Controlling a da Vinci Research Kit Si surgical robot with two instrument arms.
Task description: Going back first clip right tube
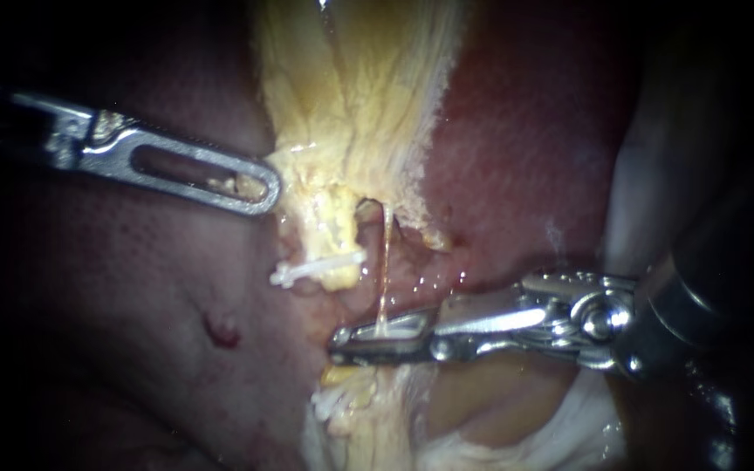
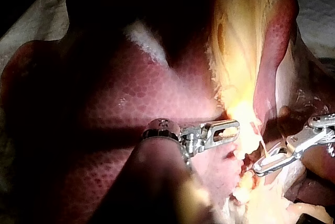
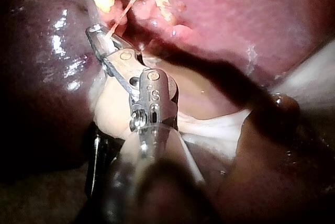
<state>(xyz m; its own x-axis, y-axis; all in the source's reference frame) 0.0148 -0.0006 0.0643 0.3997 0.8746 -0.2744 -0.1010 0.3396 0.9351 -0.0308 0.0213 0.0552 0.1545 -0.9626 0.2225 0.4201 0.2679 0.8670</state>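
Observation:
My right instrument [image 1: 346, 342] comes in from the right, and its jaws stand slightly open around the lower end of a thin pale right tube [image 1: 387, 253]. A whitish piece, perhaps a clip, shows inside the upper jaw. The left, thicker yellow tube carries a white clip [image 1: 311, 269] across it. Below the jaws lies another white clip [image 1: 332, 403]. My left instrument [image 1: 259, 194] is shut on the yellow gallbladder tissue [image 1: 351, 78] and holds it to the left. In the right wrist view the thin tube [image 3: 123, 9] runs down into my right instrument's jaws [image 3: 97, 33].
Dark red liver [image 1: 133, 288] fills the left and the upper right, with a small red nick [image 1: 220, 330] low on the left. Pale white tissue [image 1: 569, 427] lies under my right instrument's shaft. In the left wrist view both instruments' tips [image 2: 233, 129] [image 2: 261, 169] lie close together.

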